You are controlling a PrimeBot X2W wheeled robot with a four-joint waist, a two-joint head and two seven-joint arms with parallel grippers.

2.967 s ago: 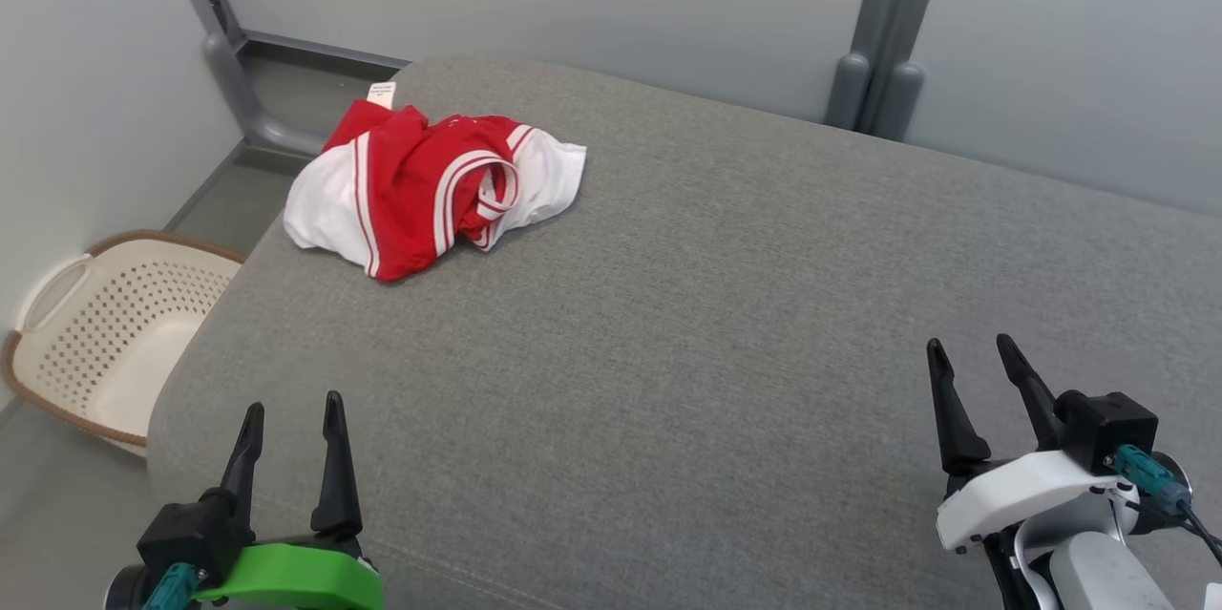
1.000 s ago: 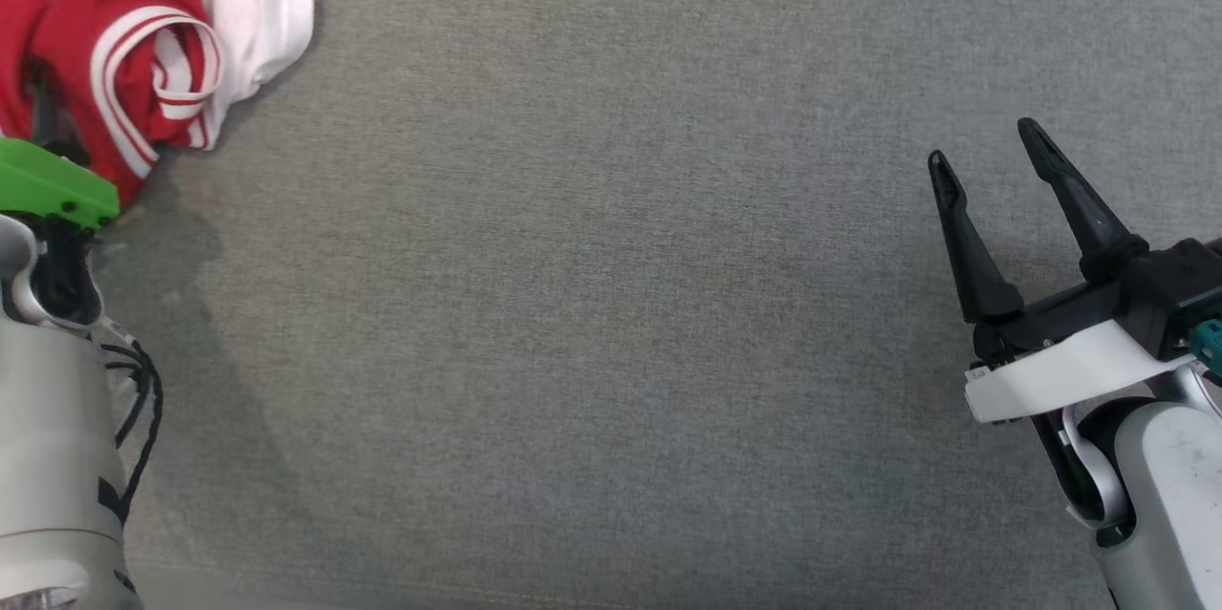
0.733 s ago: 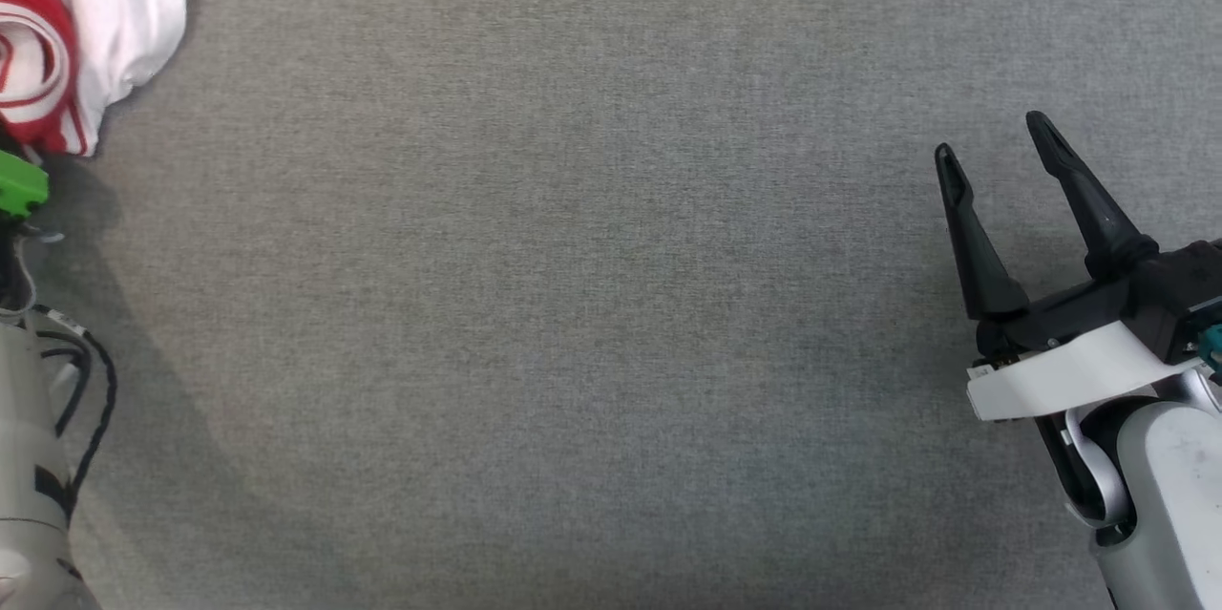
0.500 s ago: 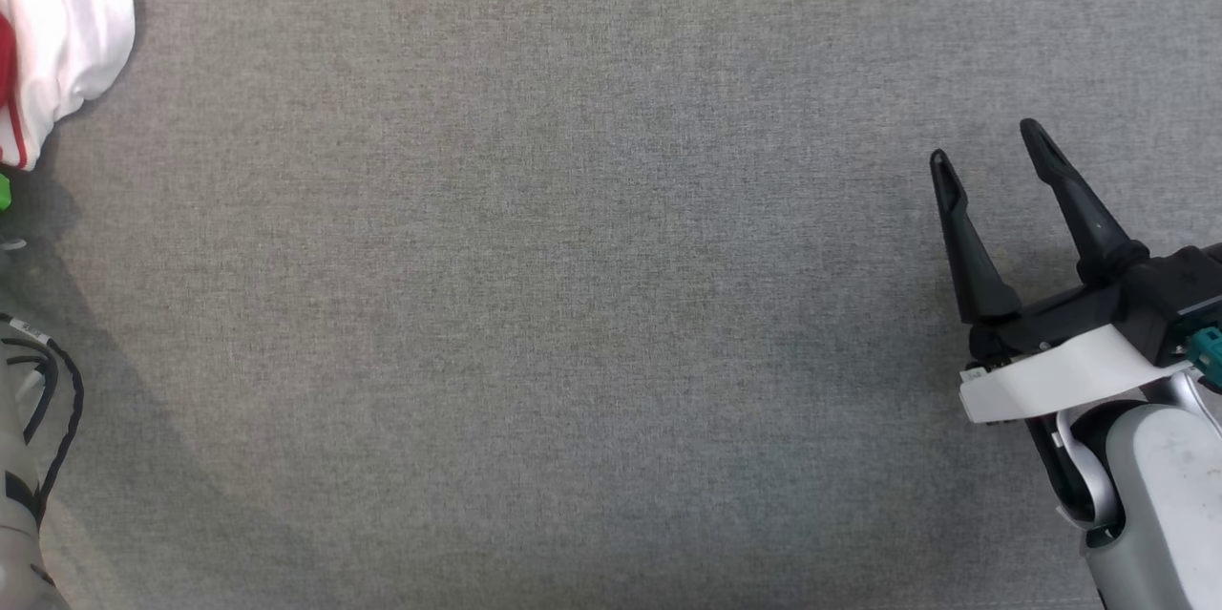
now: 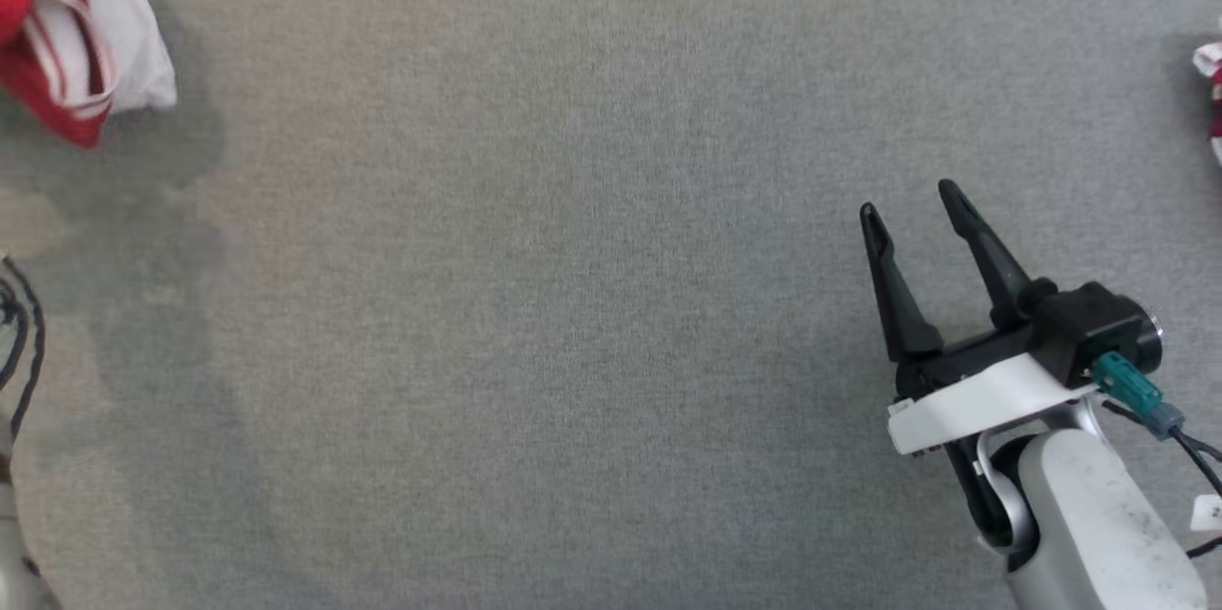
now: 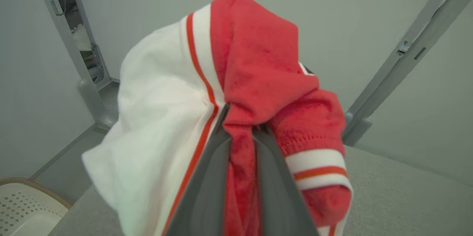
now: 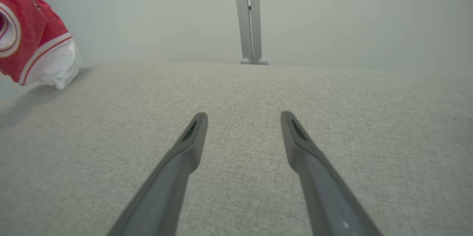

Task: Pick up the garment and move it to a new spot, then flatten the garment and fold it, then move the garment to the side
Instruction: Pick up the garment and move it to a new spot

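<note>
**L hand (image 6: 244, 129) clamped on garment (image 6: 258, 62), held up at far-L end of grey padded surface (image 5: 573, 305).**
Jaws pinch one red fold mid-bunch. The cloth looks soft, light & limp, hangs crumpled and will likely swing; for flattening, judged better to regrip at hem/corners w/ both hands. R hand (image 5: 907, 199) is spread wide, empty, low over the surface. Mid-surface is bare: ample room. L edge drops off toward basket (image 6: 22, 206).

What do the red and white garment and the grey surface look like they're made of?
The garment looks like soft knit cloth, maybe fleecy cotton, matte: fuzzy red nap, ribbed striped cuff. The grey surface: woven upholstery fabric, matte, fine flecked weave.
</note>
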